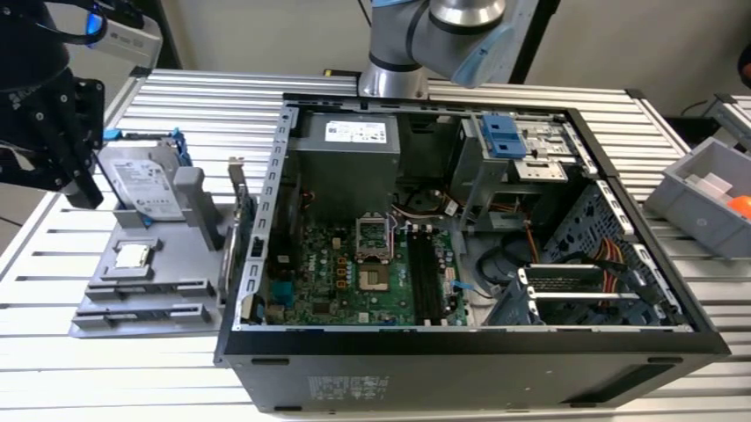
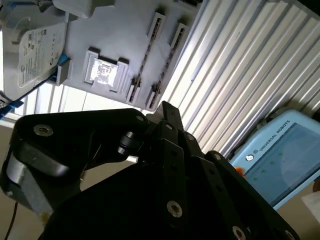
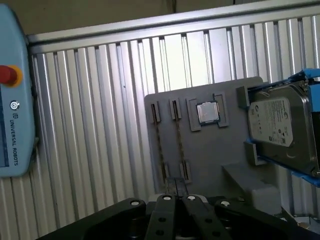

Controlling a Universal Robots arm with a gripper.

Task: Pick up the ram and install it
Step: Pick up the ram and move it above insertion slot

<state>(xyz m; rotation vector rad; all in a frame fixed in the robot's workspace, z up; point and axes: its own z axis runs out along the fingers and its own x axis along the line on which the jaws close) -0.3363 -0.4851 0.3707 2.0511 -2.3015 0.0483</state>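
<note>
Gripper (image 3: pixel 177 199) jaws are together and hold nothing, poised above the near end of the grey fixture (image 3: pixel 215 150). In the first wrist view the ram (image 3: pixel 159 142) stands on edge in a fixture slot. Its long axis runs parallel to the ribs of the table (image 3: pixel 100 125), one end pointing toward the gripper. A second stick (image 3: pixel 178 142) stands parallel just beside it. In the exterior view the arm reaches to the exterior view's left, well apart from the open computer case (image 1: pixel 470 220).
</note>
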